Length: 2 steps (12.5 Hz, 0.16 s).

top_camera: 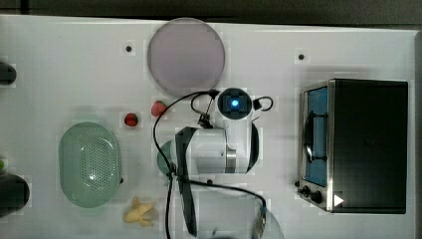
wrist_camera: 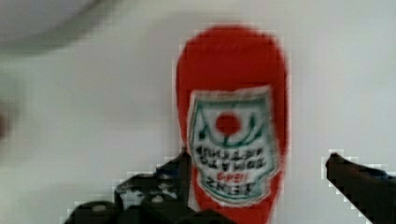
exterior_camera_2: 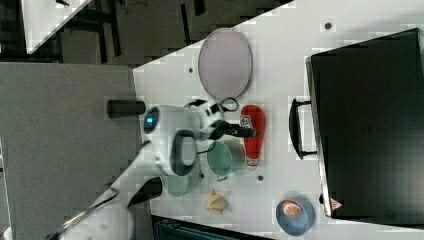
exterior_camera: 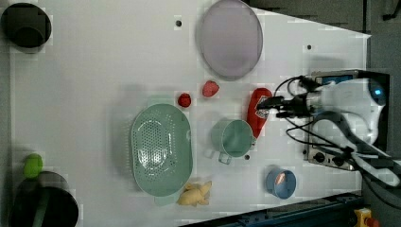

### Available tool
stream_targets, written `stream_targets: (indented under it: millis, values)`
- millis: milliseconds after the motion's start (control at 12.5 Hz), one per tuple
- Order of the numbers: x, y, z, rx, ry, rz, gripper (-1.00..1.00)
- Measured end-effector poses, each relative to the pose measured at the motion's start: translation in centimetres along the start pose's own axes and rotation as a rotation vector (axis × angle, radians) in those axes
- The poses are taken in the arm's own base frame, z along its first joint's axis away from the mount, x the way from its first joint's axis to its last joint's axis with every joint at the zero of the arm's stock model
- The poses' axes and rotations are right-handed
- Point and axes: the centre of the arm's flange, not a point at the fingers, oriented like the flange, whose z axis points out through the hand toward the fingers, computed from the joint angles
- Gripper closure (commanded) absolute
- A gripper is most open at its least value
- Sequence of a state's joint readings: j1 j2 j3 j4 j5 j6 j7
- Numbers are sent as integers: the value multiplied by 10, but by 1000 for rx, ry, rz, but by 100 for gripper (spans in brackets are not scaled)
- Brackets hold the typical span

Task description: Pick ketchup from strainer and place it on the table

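The ketchup lies flat on the white tabletop, label up, well clear of the strainer, which sits empty further toward the left view's left. In the left view the bottle rests just beside the green cup, between it and the toaster oven, with the lilac plate above it. The tool is right over the bottle: in the wrist view one dark finger stands against the label's edge and the other is well apart from the bottle's far side, so the fingers are spread and pinch nothing. Judging from this, the bottle is already down on the tabletop and let go, and the task looks all but done; what is left would be lifting the arm straight away without brushing the bottle. It lies on its side probably because a slim squeeze bottle is gripped across its body and is steadier laid down than stood on its cap. The risk is small: a finger dragging the label could roll it toward the cup. Further out, two strawberries lie between strainer and plate, a banana lies by the strainer's near end, and a blue bowl sits in front of the oven.
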State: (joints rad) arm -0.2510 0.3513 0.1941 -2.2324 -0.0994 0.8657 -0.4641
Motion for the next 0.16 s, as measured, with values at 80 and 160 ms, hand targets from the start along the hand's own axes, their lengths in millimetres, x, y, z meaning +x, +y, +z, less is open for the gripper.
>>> stream_targets:
  millis: [80,160]
  values:
    - [9,0,-36,-9,25,3,-100]
    - [23,-2,-81,-13,58,8,-100]
